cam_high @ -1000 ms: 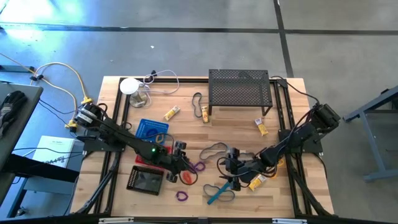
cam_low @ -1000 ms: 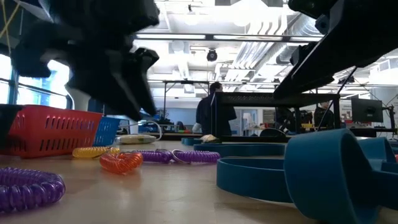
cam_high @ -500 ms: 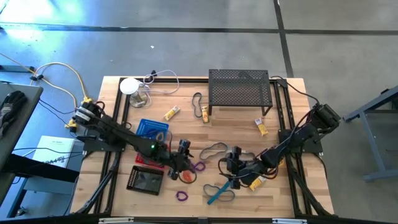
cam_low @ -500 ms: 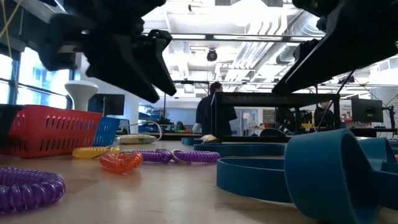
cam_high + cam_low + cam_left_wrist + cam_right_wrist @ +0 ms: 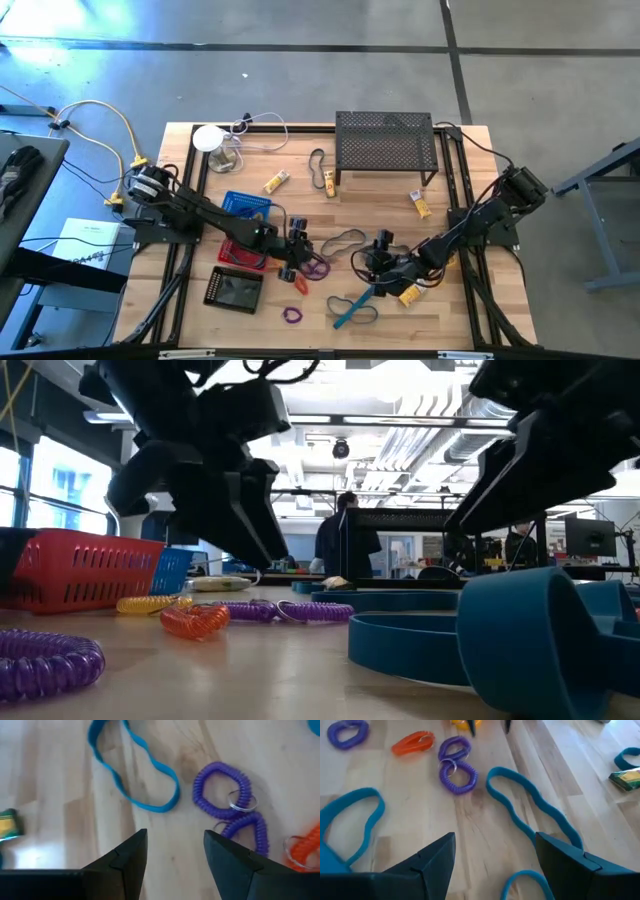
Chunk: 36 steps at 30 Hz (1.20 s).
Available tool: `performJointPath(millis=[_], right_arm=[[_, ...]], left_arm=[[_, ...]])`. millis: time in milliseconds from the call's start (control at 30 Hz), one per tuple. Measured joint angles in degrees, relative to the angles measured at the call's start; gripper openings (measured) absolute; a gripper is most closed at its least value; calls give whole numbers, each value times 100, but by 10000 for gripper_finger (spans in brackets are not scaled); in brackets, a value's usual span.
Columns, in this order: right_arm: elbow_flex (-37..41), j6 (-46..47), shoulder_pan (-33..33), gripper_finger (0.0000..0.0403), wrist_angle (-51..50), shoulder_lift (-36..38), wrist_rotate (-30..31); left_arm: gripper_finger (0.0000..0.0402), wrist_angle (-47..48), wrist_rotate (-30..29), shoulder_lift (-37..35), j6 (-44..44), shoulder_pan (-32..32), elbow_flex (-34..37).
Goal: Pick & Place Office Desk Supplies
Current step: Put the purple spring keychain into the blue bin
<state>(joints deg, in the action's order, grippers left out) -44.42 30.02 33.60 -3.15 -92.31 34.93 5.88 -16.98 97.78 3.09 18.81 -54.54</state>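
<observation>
Left gripper (image 5: 293,257) hovers over the table (image 5: 460,330) beside the joined purple coil rings (image 5: 318,268), fingers (image 5: 125,857) spread, holding nothing. The rings lie flat; in the left wrist view their joined pair (image 5: 232,810) runs lengthwise toward the orange coil ring (image 5: 300,286). Right gripper (image 5: 379,252) stands open and empty above a blue elastic loop (image 5: 530,805), its long axis running away from that gripper.

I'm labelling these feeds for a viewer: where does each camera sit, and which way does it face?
High: above, facing straight down on the wooden table, both arms.
Low: at tabletop height, facing level across an orange coil ring; arms overhead.
Left wrist: on the left arm, facing past the open left claw at purple coil rings.
Right wrist: on the right arm, past the open right claw; shares those rings.
</observation>
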Motion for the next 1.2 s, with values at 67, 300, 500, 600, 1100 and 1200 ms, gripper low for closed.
performJointPath(millis=[67,300,500,600,1100,1200], right_arm=[[0,18,-5,260,2,-2,-33],[0,36,97,260,43,0,-69],[0,187,103,260,149,0,-73],[0,192,114,260,167,-1,-75],[0,292,119,260,187,-2,-95],[0,297,119,260,186,-2,-98]], left_arm=[[186,-35,108,76,-13,7,-3],[186,-11,288,381,-15,97,-10],[186,114,306,405,37,218,-7],[186,131,-12,405,213,225,-7],[186,313,318,409,-442,24,-9],[183,338,530,409,-848,-136,-9]])
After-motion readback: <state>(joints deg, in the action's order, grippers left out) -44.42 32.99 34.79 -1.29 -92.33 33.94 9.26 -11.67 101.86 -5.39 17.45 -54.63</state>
